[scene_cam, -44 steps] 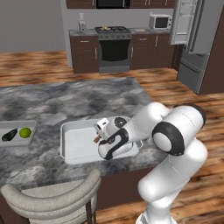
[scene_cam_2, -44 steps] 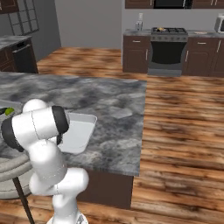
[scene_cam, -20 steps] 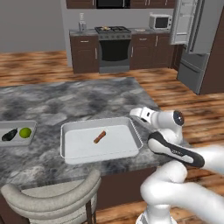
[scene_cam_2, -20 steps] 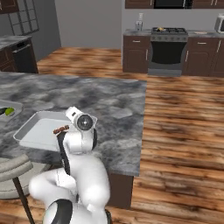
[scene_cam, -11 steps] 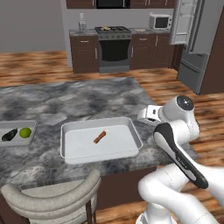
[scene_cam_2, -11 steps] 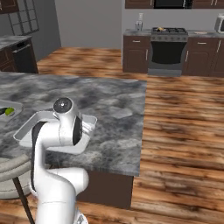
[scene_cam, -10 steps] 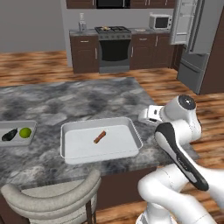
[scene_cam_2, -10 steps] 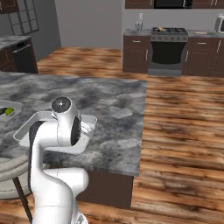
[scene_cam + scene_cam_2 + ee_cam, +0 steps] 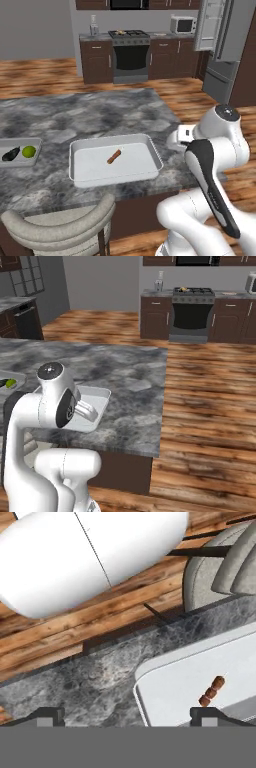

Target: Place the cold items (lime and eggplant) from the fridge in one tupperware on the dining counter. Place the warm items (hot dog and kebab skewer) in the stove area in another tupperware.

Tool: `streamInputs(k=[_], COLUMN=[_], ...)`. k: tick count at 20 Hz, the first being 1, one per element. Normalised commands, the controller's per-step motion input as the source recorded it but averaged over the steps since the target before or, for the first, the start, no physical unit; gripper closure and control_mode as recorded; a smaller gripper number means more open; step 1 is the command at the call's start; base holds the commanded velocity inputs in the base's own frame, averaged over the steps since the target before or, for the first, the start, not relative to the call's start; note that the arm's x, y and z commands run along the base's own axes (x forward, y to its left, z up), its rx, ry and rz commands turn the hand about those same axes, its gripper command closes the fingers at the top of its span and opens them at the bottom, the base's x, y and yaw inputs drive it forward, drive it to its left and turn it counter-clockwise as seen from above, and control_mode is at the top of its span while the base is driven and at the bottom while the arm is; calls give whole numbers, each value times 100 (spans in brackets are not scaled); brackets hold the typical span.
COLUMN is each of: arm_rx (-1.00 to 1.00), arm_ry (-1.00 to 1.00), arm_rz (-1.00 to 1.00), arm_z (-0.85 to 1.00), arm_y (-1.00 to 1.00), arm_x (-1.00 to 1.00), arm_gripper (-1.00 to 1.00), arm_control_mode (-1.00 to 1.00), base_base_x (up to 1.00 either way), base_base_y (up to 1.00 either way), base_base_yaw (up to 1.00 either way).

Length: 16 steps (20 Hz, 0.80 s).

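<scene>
Grey marbled counter lies under my gripper (jaws spread wide, empty), beside the tupperware holding the kebab skewer.

Tubs: two, a large one in the middle of the bench and a smaller one at its left edge
Kebab skewers: one, in the large tub
Limes: one, in the small tub
Eggplants: one, beside the lime
Chairs: one, at the near side
Stoves: one, at the far wall
Microwaves: one, right of the stove
</scene>
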Motion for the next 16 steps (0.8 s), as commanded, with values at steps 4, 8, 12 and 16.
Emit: streamInputs(k=[4,8,12,16], arm_rx=[1,2,0,0], arm_ry=[10,-2,0,0], arm_rz=[0,0,0,0], arm_z=[-58,-23,-7,0], arm_y=[-8,-13,0,0], arm_x=[-22,-14,-3,0], arm_gripper=[-100,-100,-100,-100], arm_control_mode=[-100,-100,100,100], base_base_x=[0,0,-39,-31], base_base_y=[0,0,-32,-93], base_base_yaw=[0,0,-5,-18])
